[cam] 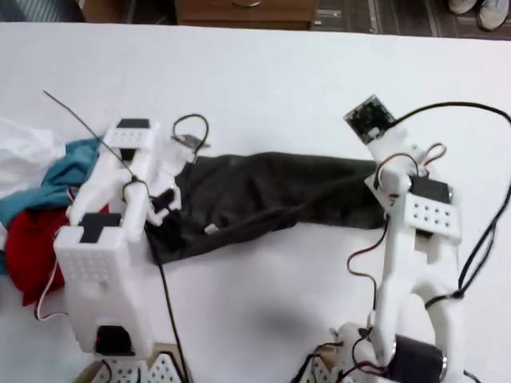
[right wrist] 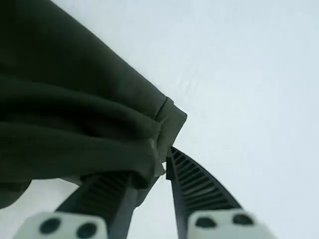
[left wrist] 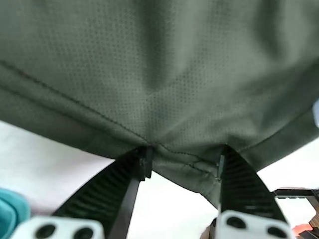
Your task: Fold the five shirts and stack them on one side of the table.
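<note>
A dark olive shirt [cam: 271, 199] lies stretched in a long strip across the middle of the table. My left gripper [left wrist: 183, 162] is at the shirt's left end [cam: 166, 196], open, its two fingertips [left wrist: 144, 159] set apart on the hem [left wrist: 179, 154]. My right gripper [right wrist: 160, 167] is at the shirt's right end [cam: 375, 182], shut on a folded corner of the dark shirt [right wrist: 99, 129]. More shirts, white [cam: 24, 155], teal [cam: 60, 171] and red [cam: 32, 239], lie in a heap at the left edge, partly hidden by the left arm.
The white table [cam: 263, 88] stretches bare behind the shirt. Cables [cam: 471, 239] hang beside the right arm and a thin black wire [cam: 80, 120] crosses near the left arm. Furniture stands beyond the far edge.
</note>
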